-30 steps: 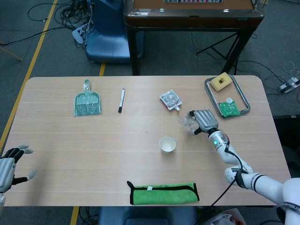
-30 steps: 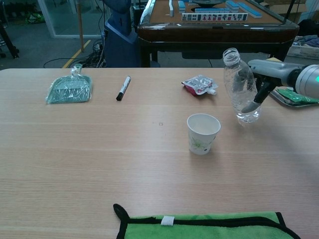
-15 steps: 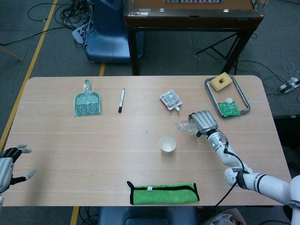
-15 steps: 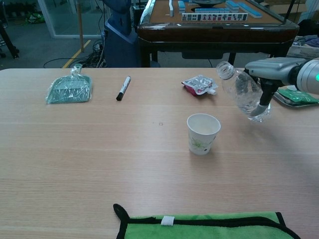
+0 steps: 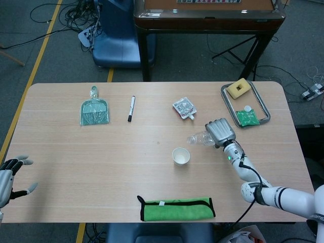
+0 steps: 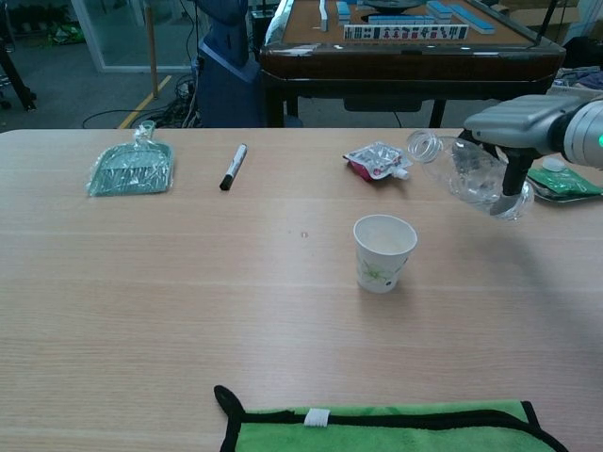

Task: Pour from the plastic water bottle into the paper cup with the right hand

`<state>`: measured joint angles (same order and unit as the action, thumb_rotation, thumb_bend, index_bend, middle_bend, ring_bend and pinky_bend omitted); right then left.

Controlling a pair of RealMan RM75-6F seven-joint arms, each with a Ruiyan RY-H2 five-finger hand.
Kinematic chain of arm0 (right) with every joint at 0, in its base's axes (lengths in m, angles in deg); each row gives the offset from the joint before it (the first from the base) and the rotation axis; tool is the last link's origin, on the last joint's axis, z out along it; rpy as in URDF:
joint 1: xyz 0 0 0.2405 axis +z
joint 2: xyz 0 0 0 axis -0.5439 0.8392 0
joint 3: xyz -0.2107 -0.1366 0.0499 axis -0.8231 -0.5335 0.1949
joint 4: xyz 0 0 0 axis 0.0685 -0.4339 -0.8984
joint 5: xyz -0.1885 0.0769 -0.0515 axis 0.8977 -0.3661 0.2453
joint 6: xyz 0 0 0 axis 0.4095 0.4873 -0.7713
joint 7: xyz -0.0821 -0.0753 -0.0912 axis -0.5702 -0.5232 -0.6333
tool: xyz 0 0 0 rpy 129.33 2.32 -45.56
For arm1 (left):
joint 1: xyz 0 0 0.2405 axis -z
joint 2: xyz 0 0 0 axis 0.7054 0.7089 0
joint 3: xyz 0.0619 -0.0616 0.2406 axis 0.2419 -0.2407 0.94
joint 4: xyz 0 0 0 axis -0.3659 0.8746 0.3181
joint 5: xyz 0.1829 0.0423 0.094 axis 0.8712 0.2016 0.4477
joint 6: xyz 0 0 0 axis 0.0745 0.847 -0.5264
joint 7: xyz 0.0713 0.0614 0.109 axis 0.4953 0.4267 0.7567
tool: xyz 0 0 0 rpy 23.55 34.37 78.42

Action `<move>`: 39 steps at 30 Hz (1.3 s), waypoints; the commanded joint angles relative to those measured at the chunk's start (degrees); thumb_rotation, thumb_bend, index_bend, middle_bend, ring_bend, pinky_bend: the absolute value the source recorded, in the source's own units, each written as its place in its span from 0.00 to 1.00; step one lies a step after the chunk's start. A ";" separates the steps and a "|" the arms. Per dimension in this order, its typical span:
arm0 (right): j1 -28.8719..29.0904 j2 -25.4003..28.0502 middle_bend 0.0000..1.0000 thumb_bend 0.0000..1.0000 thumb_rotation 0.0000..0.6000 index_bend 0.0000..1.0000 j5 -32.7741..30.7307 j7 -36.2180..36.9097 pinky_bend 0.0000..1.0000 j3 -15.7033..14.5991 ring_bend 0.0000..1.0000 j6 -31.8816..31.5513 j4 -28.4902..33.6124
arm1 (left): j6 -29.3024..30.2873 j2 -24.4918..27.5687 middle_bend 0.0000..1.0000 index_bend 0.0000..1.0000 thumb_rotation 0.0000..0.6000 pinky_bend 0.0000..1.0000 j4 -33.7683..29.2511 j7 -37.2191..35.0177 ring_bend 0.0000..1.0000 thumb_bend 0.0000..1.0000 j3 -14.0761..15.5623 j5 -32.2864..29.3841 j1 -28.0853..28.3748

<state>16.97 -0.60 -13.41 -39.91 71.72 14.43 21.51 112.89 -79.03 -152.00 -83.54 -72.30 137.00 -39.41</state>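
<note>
A clear plastic water bottle (image 6: 464, 171) hangs above the table, tilted with its open mouth to the left and no water to be seen in it. My right hand (image 6: 513, 132) grips the bottle (image 5: 200, 138) around its body; the same hand (image 5: 219, 131) shows from above in the head view. The white paper cup (image 6: 383, 251) stands upright on the table, left of and below the bottle's mouth, and appears again as the cup (image 5: 180, 156). My left hand (image 5: 9, 173) hovers open at the table's near left edge, holding nothing.
A green cloth (image 5: 176, 208) lies at the near edge. A black marker (image 6: 233, 166), a green dustpan in plastic (image 6: 131, 168) and a red-white pouch (image 6: 376, 159) lie across the far side. A metal tray (image 5: 257, 104) holds a sponge and a green packet at far right.
My right hand has lifted the bottle off the table and tipped it further, from upright to nearly lying over, its mouth swinging left toward the cup. The left hand barely moved.
</note>
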 commanded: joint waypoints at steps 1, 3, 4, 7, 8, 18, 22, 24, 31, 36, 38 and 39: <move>0.79 0.56 0.63 0.15 1.00 0.62 -1.22 -2.36 0.48 -0.98 0.49 -1.02 1.19 | 0.02 0.02 0.23 0.34 1.00 0.47 -0.07 0.09 0.23 0.15 -0.03 -0.02 0.01; 1.20 0.66 0.63 0.15 1.00 0.62 -1.95 -3.63 0.48 -1.35 0.49 -1.41 1.76 | 0.00 0.04 0.23 0.34 1.00 0.47 -0.09 0.13 0.23 0.15 -0.04 -0.05 0.02; 1.37 0.66 0.63 0.15 1.00 0.62 -2.23 -4.12 0.49 -1.52 0.49 -1.53 1.98 | 0.00 0.04 0.23 0.34 1.00 0.47 -0.10 0.18 0.23 0.15 -0.03 -0.06 0.01; 2.03 0.67 0.63 0.15 1.00 0.62 -3.17 -6.10 0.49 -2.27 0.49 -1.89 2.56 | 0.06 0.06 0.23 0.34 1.00 0.47 -0.12 0.14 0.23 0.15 -0.01 -0.05 -0.04; 2.27 0.67 0.63 0.15 1.00 0.62 -3.45 -6.82 0.49 -2.52 0.49 -2.03 2.72 | 0.09 0.06 0.23 0.34 1.00 0.47 -0.13 0.13 0.23 0.15 -0.02 -0.05 -0.05; 5.42 0.53 0.63 0.16 1.00 0.62 -8.81 -14.48 0.49 -4.76 0.49 -3.26 4.47 | -0.02 0.13 0.23 0.34 1.00 0.47 -0.05 0.21 0.23 0.15 -0.19 -0.57 -0.07; 6.36 0.42 0.63 0.16 1.00 0.62 -10.66 -16.85 0.49 -5.64 0.49 -4.08 5.00 | 0.08 0.18 0.23 0.34 1.00 0.47 -0.05 0.14 0.23 0.15 -0.26 -0.58 -0.10; 6.80 0.39 0.63 0.16 1.00 0.62 -11.61 -17.84 0.49 -5.96 0.49 -4.57 5.28 | 0.06 0.22 0.23 0.34 1.00 0.47 -0.04 0.19 0.23 0.15 -0.27 -0.60 -0.08; 8.12 0.39 0.63 0.16 1.00 0.62 -13.67 -20.71 0.49 -7.00 0.49 -5.98 5.78 | -0.06 0.30 0.23 0.34 1.00 0.47 -0.12 0.23 0.23 0.15 -0.33 -0.75 -0.04; 8.85 -0.08 0.63 0.16 1.00 0.62 -14.79 -22.50 0.49 -7.72 0.49 -6.85 5.69 | -0.09 0.27 0.23 0.34 1.00 0.47 -0.09 0.29 0.23 0.15 -0.28 -0.71 -0.05; 9.18 -0.31 0.63 0.16 1.00 0.62 -14.85 -23.50 0.49 -8.14 0.49 -7.27 5.41 | -0.14 0.26 0.23 0.34 1.00 0.47 -0.10 0.30 0.23 0.15 -0.29 -0.76 -0.03; 9.37 -0.50 0.63 0.16 1.00 0.62 -15.04 -24.18 0.49 -8.41 0.49 -7.55 5.28 | -0.19 0.27 0.23 0.34 1.00 0.47 -0.10 0.32 0.23 0.15 -0.29 -0.80 -0.02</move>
<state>26.08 -0.87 -28.27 -63.53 63.64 7.21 26.97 112.71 -78.76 -152.10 -83.22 -72.59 136.19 -39.44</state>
